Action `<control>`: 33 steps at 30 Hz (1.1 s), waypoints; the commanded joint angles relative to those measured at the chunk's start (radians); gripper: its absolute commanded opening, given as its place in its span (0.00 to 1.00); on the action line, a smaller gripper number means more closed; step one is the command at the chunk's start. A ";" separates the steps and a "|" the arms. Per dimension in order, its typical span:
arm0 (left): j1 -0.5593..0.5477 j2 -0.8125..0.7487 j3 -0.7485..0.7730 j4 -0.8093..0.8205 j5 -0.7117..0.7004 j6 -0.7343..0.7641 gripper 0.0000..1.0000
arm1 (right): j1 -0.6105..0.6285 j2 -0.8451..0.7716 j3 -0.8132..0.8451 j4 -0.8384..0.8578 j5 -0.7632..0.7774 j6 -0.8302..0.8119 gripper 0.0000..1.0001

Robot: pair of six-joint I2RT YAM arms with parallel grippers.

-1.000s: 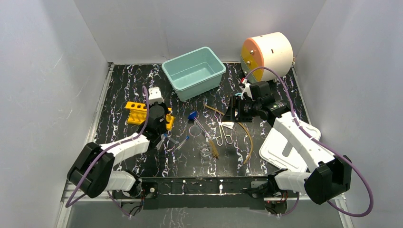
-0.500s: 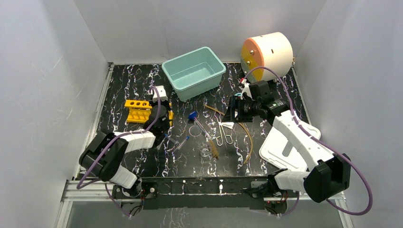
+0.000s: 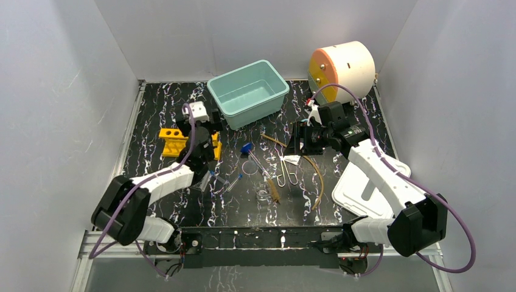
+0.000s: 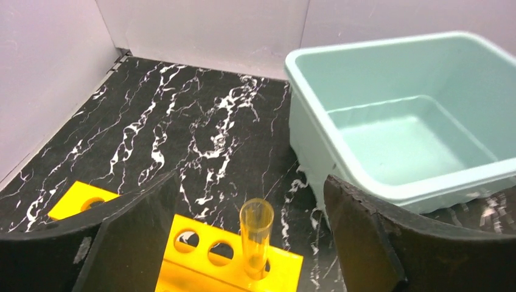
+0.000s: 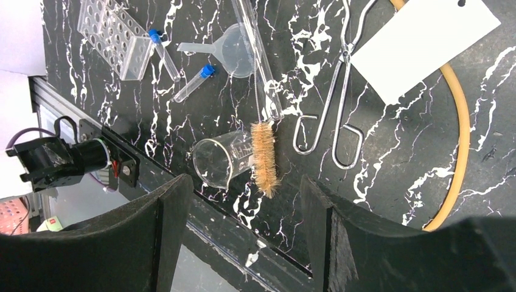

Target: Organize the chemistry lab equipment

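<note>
While its jaws stand wide apart, the left end effector (image 4: 249, 201) straddles a clear tube (image 4: 255, 234) standing upright in a hole toward the right end of the yellow tube rack (image 4: 204, 230). Neither finger touches the tube, and no cap shows on it. Two more holes beside it are vacant. The rack sits on the left half of the black marbled worktop (image 4: 201, 121). Just beyond it, far and to the right, is an empty teal bin (image 4: 304, 140).

The right end effector (image 5: 246, 182) is also wide and holds nothing. It hangs over the loose items in the middle of the worktop. Directly below it, the thin brush (image 5: 265, 159) lies with its bristles against a small glass beaker (image 5: 222, 159) standing upright. Further out, left of these, are a clear funnel (image 5: 234, 42) and two blue-capped tubes (image 5: 193, 82) lying flat. To the right are the wire clips (image 5: 338, 115), the white card (image 5: 426, 42), and the amber rubber tubing (image 5: 462, 134) curving under the card.

This looks like the end of placing one tube, with most of the sorting not yet done. The left arm's next move should be a straight rise, so that neither finger knocks the seated tube. After that it would reach near and right for a lying tube, which calls for a low, narrow grasp along its length.
</note>
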 commanded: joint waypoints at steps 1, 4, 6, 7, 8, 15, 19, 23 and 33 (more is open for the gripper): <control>0.005 -0.132 0.136 -0.323 -0.002 -0.150 0.90 | 0.000 -0.023 0.019 0.083 -0.031 0.019 0.74; 0.006 -0.195 0.190 -0.538 0.036 -0.248 0.95 | 0.001 -0.036 0.005 0.118 -0.042 0.031 0.74; 0.006 -0.233 0.238 -0.688 0.052 -0.307 0.98 | -0.001 -0.048 -0.007 0.139 -0.051 0.035 0.74; 0.008 -0.250 0.267 -0.776 0.056 -0.349 0.98 | 0.000 -0.053 -0.011 0.150 -0.053 0.038 0.74; 0.010 -0.264 0.294 -0.861 0.058 -0.413 0.98 | 0.001 -0.061 -0.014 0.159 -0.055 0.046 0.74; 0.015 -0.368 0.458 -1.431 0.133 -0.611 0.98 | -0.001 -0.112 -0.034 0.266 -0.101 0.126 0.73; 0.016 -0.434 0.495 -1.645 0.217 -0.705 0.92 | -0.002 -0.128 -0.048 0.317 -0.116 0.151 0.74; 0.018 -0.519 0.464 -1.747 0.293 -0.786 0.81 | -0.002 -0.113 -0.044 0.333 -0.122 0.150 0.74; 0.018 -0.371 0.379 -1.771 0.407 -0.890 0.23 | -0.002 -0.088 -0.040 0.383 -0.142 0.165 0.73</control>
